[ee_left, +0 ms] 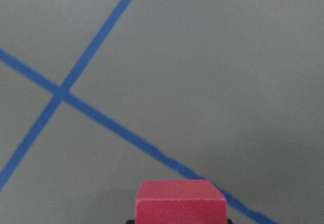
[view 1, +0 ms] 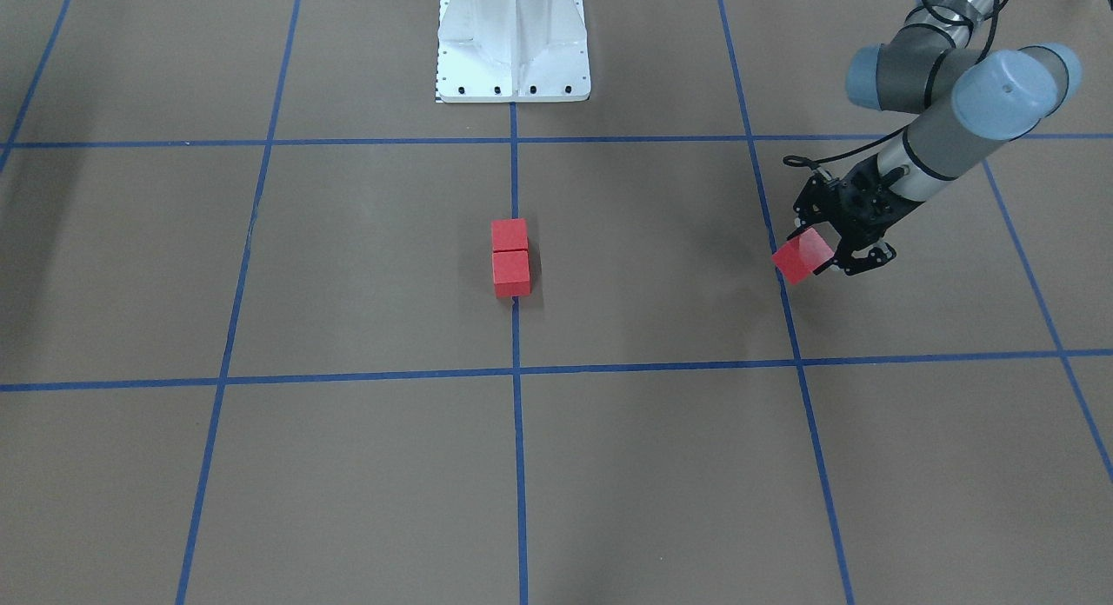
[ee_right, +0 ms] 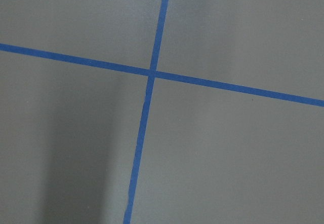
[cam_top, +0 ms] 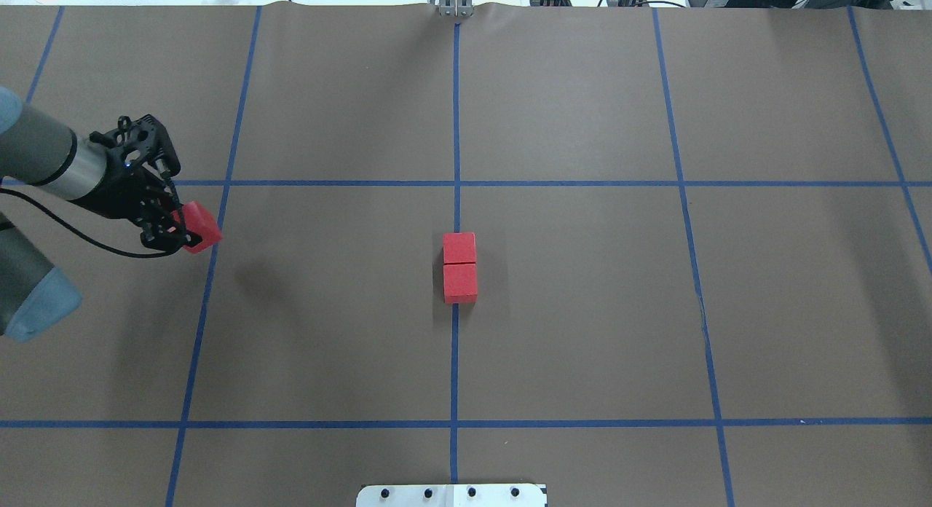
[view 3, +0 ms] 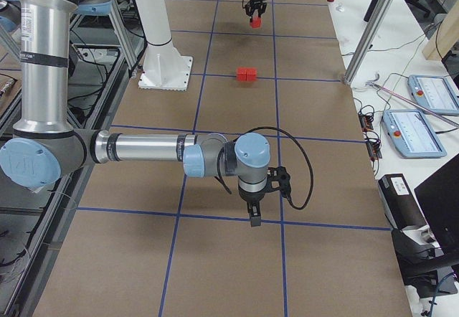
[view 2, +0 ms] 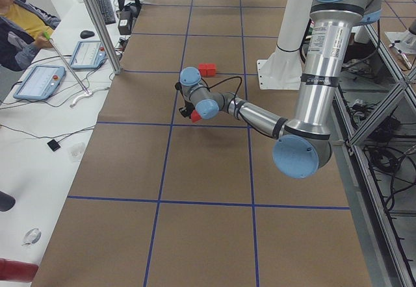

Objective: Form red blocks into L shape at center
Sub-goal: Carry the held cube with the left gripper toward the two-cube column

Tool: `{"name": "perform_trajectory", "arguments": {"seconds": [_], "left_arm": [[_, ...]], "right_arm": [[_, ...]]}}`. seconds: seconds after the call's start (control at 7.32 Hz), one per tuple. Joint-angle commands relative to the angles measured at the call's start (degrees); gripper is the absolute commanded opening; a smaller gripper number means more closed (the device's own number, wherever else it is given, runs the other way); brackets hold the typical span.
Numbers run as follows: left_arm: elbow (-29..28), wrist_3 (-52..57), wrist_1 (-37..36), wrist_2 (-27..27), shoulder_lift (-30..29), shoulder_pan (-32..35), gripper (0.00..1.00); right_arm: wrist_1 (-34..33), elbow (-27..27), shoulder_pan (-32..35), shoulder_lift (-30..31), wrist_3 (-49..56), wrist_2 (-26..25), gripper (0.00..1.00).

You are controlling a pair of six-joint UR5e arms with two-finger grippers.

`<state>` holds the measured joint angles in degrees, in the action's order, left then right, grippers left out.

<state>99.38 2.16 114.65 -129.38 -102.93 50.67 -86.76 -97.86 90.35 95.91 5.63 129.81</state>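
Two red blocks (cam_top: 459, 248) (cam_top: 460, 283) lie touching in a straight row on the blue centre line (cam_top: 455, 347) of the brown tabletop. They also show in the front view (view 1: 509, 236) (view 1: 511, 273). My left gripper (cam_top: 182, 229) is shut on the third red block (cam_top: 202, 229) and holds it tilted above the table, far to the left of the pair, over a blue grid line. That block fills the bottom of the left wrist view (ee_left: 180, 201). My right gripper (view 3: 252, 216) shows only in the exterior right view, well above the table, so I cannot tell its state.
The white robot base (view 1: 513, 40) stands at the table's near edge behind the pair. A side table with tablets (view 2: 39, 82) and a seated operator (view 2: 19, 21) lies beyond the far edge. The right wrist view shows only a crossing of blue lines (ee_right: 152, 73).
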Motion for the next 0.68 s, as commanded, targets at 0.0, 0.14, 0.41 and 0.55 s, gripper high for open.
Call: {"name": "perform_trajectory", "arguments": {"seconds": [0.0,0.14,0.41,0.55], "left_arm": [[0.11,-0.66,-9.59,2.70,-11.72,-0.83,0.00],[0.46,0.12,-9.70,10.64,-12.37,-2.75,0.00],[-1.38,15.12,-10.14,19.12,-15.87,-9.08,0.00],[-1.65,22.11,-11.80,19.86,-18.50,-9.44,0.00]], "right_arm": [[-0.07,0.04,0.00,-0.02,-0.01,0.00,0.99],[-0.07,0.30,0.00,-0.02,-0.09,0.00,0.99],[-0.07,0.48,0.00,-0.02,-0.09,0.00,0.99],[-0.07,0.48,0.00,-0.02,-0.35,0.00,0.99]]}}
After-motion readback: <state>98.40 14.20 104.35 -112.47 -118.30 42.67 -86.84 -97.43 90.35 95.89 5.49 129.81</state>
